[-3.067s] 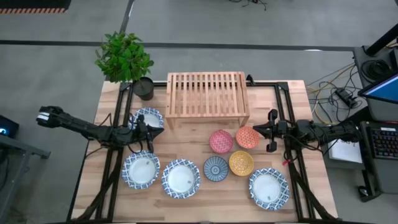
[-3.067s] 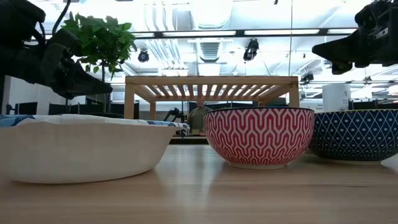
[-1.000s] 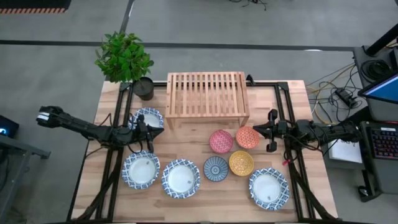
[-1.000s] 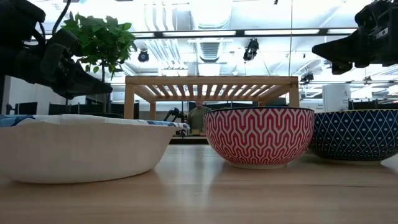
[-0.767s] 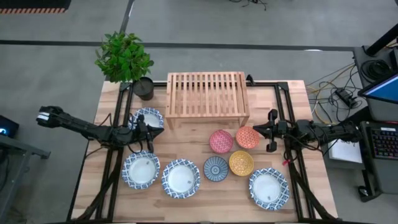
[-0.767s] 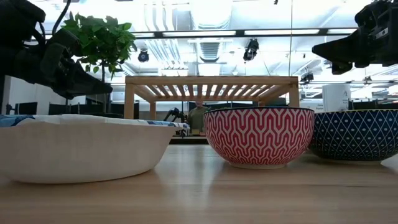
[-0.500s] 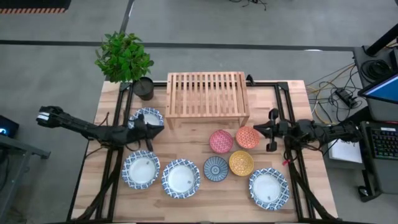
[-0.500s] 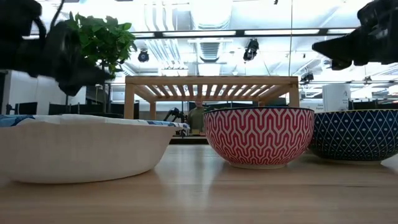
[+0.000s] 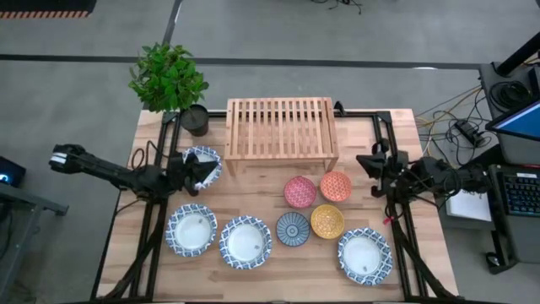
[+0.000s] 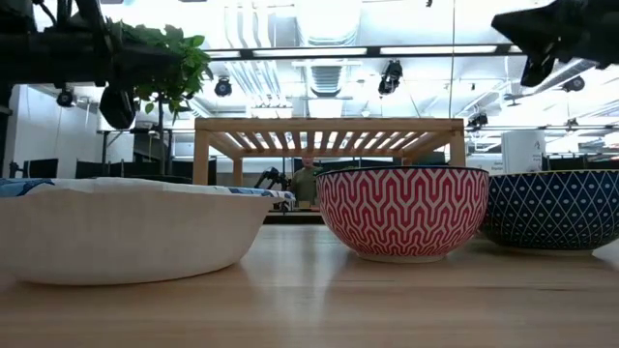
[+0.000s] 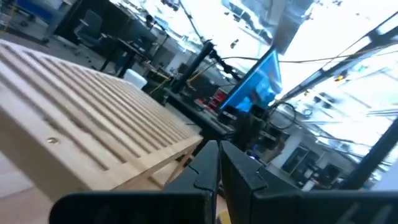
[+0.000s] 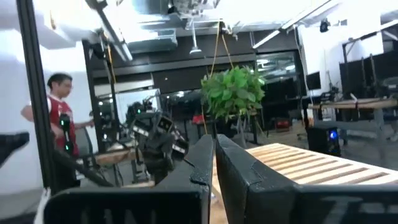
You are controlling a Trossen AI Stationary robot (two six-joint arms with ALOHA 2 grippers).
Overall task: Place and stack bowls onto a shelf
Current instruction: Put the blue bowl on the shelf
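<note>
In the high view the light-wood slatted shelf [image 9: 281, 135] stands at the table's far middle. Four small bowls rest in front of it: pink [image 9: 299, 192], orange [image 9: 335, 186], dark blue-grey [image 9: 293, 229], yellow [image 9: 327, 221]. Three wide blue-rimmed bowls [image 9: 245, 241] sit along the near edge; a fourth [image 9: 205, 157] sits left of the shelf. My left gripper [image 9: 202, 170] hangs shut above that fourth bowl. My right gripper [image 9: 365, 161] is shut, raised right of the orange bowl. The wrist views show each pair of fingers [image 11: 219, 163] [image 12: 213, 152] closed, with the shelf beyond.
A potted plant [image 9: 171, 80] stands at the far left corner beside the shelf. Dark frame rails run along the table's left and right sides. A person [image 12: 56, 118] stands in the room beyond the table. Bare wood lies between the shelf and the small bowls.
Both arms have risen from the table and tipped their grippers upward. The left gripper moved toward the far edge, over the bowl left of the shelf. The right gripper drew back toward the far right. No bowl has moved.
</note>
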